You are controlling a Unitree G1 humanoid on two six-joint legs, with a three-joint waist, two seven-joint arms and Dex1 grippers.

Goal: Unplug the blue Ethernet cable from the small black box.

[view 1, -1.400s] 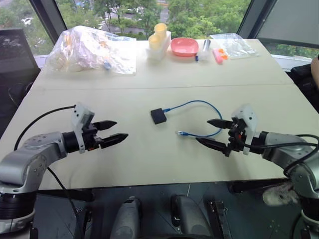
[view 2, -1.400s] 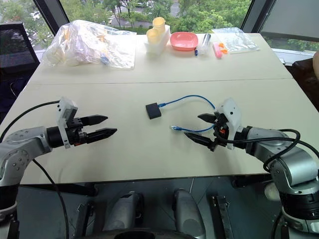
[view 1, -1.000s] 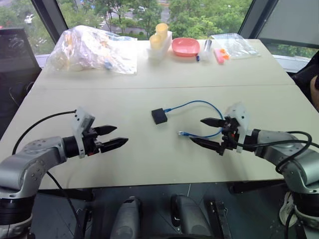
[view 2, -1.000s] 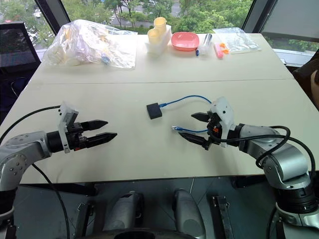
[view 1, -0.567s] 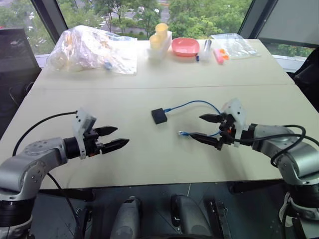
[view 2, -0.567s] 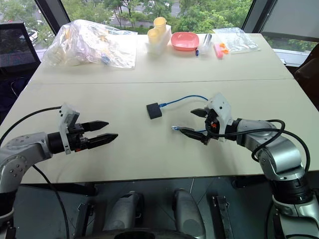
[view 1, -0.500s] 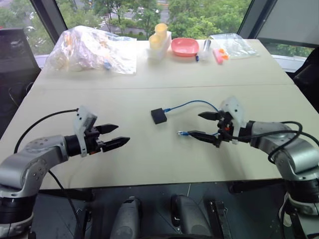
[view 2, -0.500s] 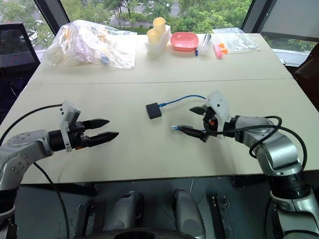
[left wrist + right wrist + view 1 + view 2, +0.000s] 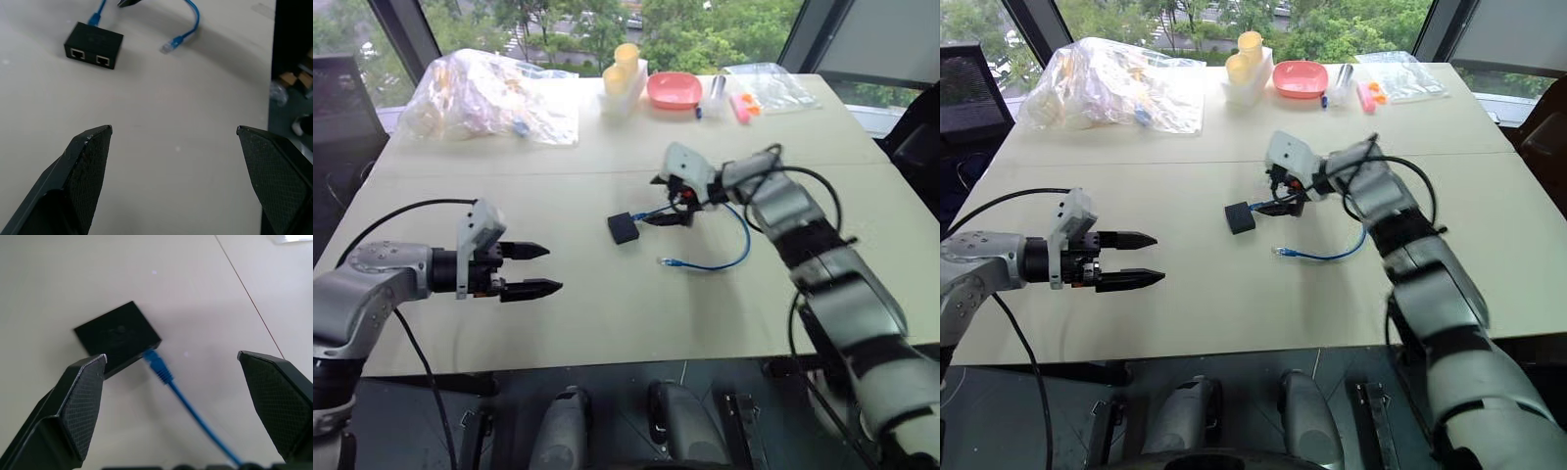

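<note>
Small flat matte-black square box [image 9: 625,228]: lies on the pale beige bench [image 9: 607,304], just ahead of the right jaws and close beneath them, untouched; two empty sockets show on the side facing the left jaws. Thin light-blue Ethernet cable [image 9: 736,245]: one plug seated in the box's far side, the cord running out between the right jaws' two fingers, looping away past the right arm and curling back to a free clear plug [image 9: 665,261] that rests on the bench a little short of the box. Right gripper [image 9: 671,201]: black-fingered jaws spread wide, holding nothing, poised over the plugged end with one finger either side of the cable, neither touching it. Left gripper [image 9: 534,269]: black-fingered jaws likewise wide apart and empty, hanging above bare bench well apart from the box, which lies ahead of them and off to one side. Beyond both jaws, along the far edge: crumpled clear plastic bag [image 9: 489,93], pale yellow stacked cups [image 9: 622,67], pink shallow bowl [image 9: 674,90], second smaller clear bag [image 9: 766,85].
</note>
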